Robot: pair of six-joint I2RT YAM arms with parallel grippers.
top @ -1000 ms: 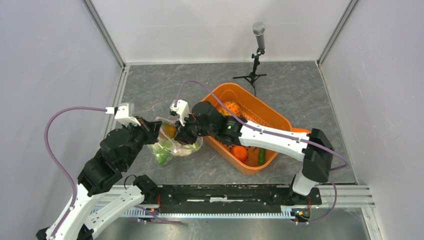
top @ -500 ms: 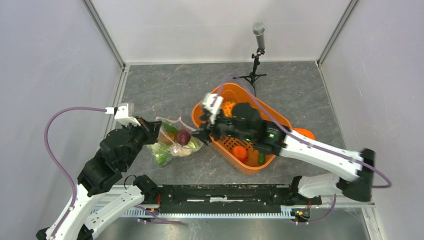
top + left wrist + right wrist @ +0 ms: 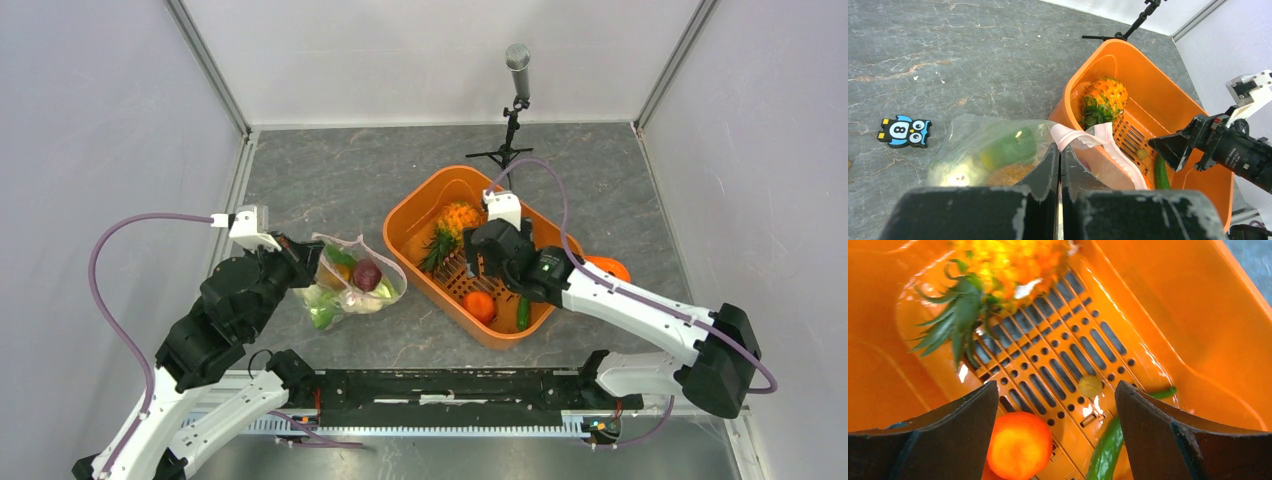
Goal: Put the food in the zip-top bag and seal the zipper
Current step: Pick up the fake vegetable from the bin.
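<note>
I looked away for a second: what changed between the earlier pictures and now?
The right hand opened at the zip-top bag, leaving the purple fruit inside, then swung right to hover open over the orange basket. The left hand stays shut on the bag's mouth; bag and basket unmoved.

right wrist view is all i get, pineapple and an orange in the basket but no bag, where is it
Observer: The zip-top bag lies on the table left of the orange basket, its mouth pinched in the shut left tool.
Operator: anything inside it
Observer: A purple fruit and a green-white leafy piece show through the plastic.
Operator: any food outside the basket
Observer: One orange piece sits on the table beyond the basket's right wall.
</note>
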